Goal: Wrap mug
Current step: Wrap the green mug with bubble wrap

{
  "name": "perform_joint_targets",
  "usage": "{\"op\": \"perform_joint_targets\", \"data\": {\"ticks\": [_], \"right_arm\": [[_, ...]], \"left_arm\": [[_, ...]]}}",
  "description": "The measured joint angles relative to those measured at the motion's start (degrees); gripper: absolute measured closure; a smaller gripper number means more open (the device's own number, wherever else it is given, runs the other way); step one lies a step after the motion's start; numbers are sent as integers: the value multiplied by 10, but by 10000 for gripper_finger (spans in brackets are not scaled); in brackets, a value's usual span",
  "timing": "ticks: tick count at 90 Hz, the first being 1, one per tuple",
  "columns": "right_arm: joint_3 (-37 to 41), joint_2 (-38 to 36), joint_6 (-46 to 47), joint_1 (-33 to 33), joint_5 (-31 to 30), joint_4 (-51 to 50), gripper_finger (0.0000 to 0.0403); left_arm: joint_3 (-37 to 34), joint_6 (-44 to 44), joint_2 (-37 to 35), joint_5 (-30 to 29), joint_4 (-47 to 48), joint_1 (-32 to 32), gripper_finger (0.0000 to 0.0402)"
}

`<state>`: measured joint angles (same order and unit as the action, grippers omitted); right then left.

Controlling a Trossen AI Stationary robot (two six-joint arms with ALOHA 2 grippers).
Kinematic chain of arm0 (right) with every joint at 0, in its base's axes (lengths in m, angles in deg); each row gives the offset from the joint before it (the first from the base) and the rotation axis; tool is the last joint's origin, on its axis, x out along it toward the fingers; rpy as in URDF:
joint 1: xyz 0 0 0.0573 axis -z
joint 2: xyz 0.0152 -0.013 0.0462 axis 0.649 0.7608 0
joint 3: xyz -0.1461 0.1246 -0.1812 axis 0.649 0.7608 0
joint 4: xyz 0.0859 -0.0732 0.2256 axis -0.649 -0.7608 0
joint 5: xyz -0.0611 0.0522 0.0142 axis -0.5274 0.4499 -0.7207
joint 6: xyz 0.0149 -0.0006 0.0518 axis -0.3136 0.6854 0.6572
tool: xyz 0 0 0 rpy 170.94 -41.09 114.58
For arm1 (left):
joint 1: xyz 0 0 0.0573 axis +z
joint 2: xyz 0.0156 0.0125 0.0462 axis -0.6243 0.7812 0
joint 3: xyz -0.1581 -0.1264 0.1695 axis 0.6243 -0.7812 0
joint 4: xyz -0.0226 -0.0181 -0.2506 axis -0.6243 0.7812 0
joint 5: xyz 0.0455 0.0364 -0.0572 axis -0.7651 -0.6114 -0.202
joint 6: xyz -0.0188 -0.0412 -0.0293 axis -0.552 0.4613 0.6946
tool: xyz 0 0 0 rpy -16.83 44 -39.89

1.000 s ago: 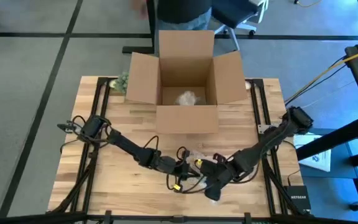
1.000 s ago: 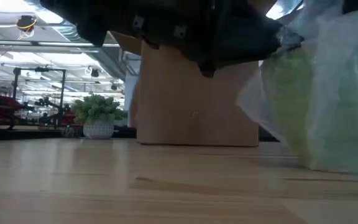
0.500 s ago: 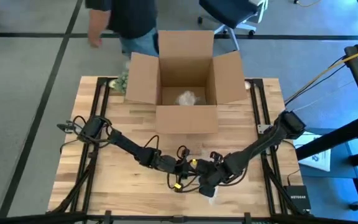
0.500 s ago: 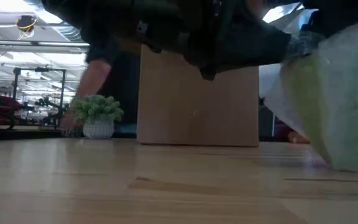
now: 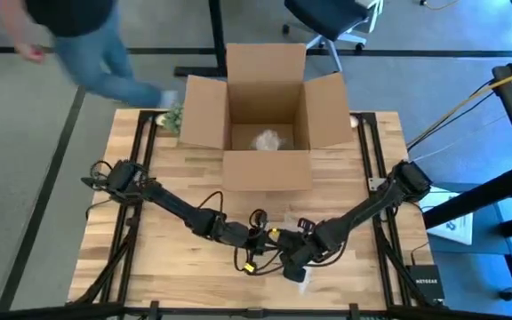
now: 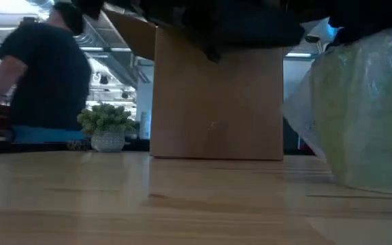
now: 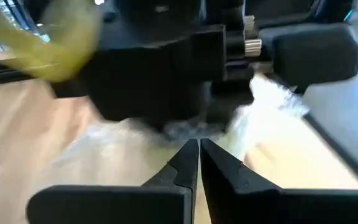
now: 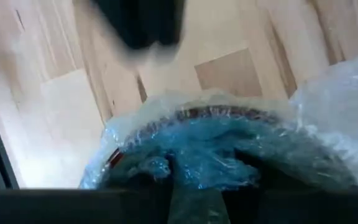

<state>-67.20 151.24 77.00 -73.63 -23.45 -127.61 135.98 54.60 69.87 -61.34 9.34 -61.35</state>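
The left gripper point(image 7: 197, 158) has its jaws pressed together, tips at the bubble wrap point(image 7: 272, 102). The right gripper point(image 5: 293, 260) pinches the wrapped mug point(image 8: 210, 146) near the table's point(image 5: 372, 200) six o'clock edge, with the open cardboard box point(image 5: 269, 111) at twelve o'clock.

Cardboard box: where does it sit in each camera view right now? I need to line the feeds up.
High view: cardboard box, open, at the table's far edge, centred.
Low view: its brown wall fills the middle, beyond the arms.
Left wrist view: not in it.
Right wrist view: not in it.
Shared landmark: small potted plant beside the box.
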Motion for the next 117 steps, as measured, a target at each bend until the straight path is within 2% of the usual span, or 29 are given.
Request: {"op": "perform_joint_targets", "data": {"ticks": [7, 17, 37, 57, 70, 97, 117], "right_arm": [[0, 0, -9, -2, -6, 30, 302], [0, 6, 0, 1, -35, 43, 302], [-3, 16, -16, 18, 11, 47, 302], [-44, -11, -16, 20, -9, -35, 302], [-66, -33, -17, 21, -21, -35, 302], [-63, -33, -22, 20, -35, -34, 302], [-63, -33, -33, 20, -33, -24, 302]], "left_arm": [[0, -7, -17, -13, 42, -3, 402], [0, -7, -20, -11, 46, -2, 402], [0, -7, -20, -4, 47, -2, 402], [0, -10, -20, -4, 42, -4, 402], [0, -12, -20, -4, 39, -4, 402], [0, -2, -14, 14, -18, -6, 402], [1, 23, 48, 59, -77, 5, 402]]}}
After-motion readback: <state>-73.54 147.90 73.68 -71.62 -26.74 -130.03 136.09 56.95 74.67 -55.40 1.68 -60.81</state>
